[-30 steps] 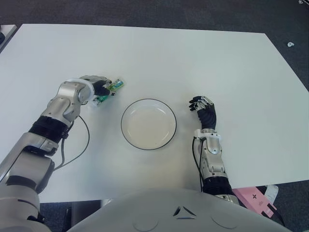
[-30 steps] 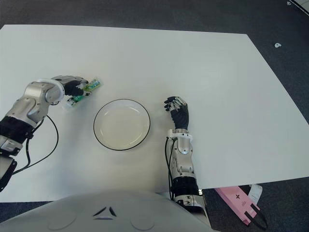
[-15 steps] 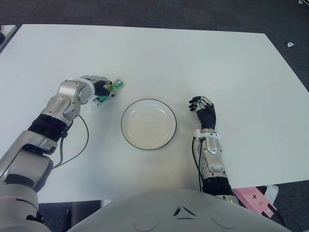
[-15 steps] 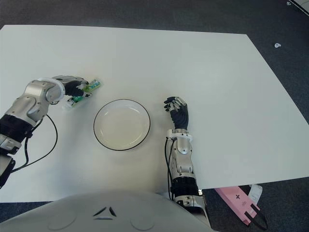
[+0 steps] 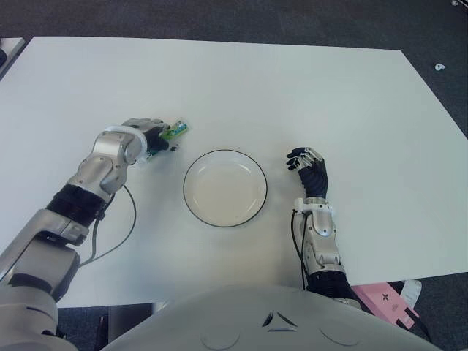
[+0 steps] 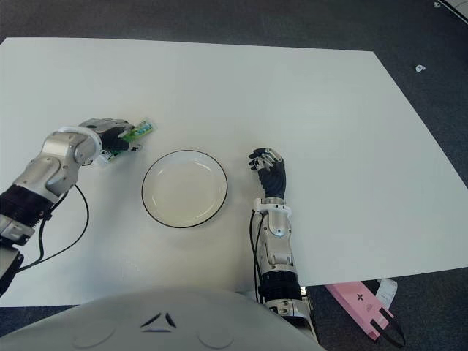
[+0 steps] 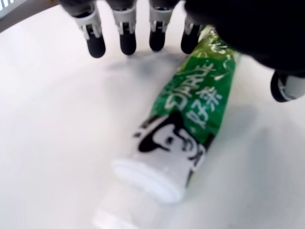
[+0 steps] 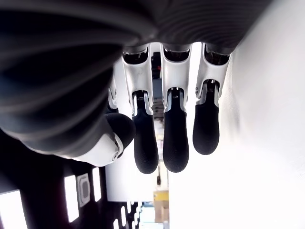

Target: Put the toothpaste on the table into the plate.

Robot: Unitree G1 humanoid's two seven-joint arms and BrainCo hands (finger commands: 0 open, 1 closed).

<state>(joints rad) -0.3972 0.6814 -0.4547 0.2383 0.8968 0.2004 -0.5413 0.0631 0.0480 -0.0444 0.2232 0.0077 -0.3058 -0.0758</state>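
left fingers (image 7: 125, 34): I read four fingertips on one side of the tube and the thumb on the other, spread and straddling it. Not clamped as far as I can see; tube looks flat on the surface.
left hand (image 5: 150, 136): over the toothpaste, on the plate's left and a little farther from me.
toothpaste (image 7: 190, 114): green and white tube on the white surface (image 5: 292, 88). Long axis runs diagonally, the end poking out past my fingers aimed up and toward the plate, the other end under the palm.
plate (image 5: 191, 201): near the tube, not touching, nothing in it.
right hand (image 5: 308, 164): idle just right of the plate, fingers loosely curled, holding nothing.
nearer hand: left, clearly.
next, my call: close across the tube's width, lift, carry right and toward me to the plate.
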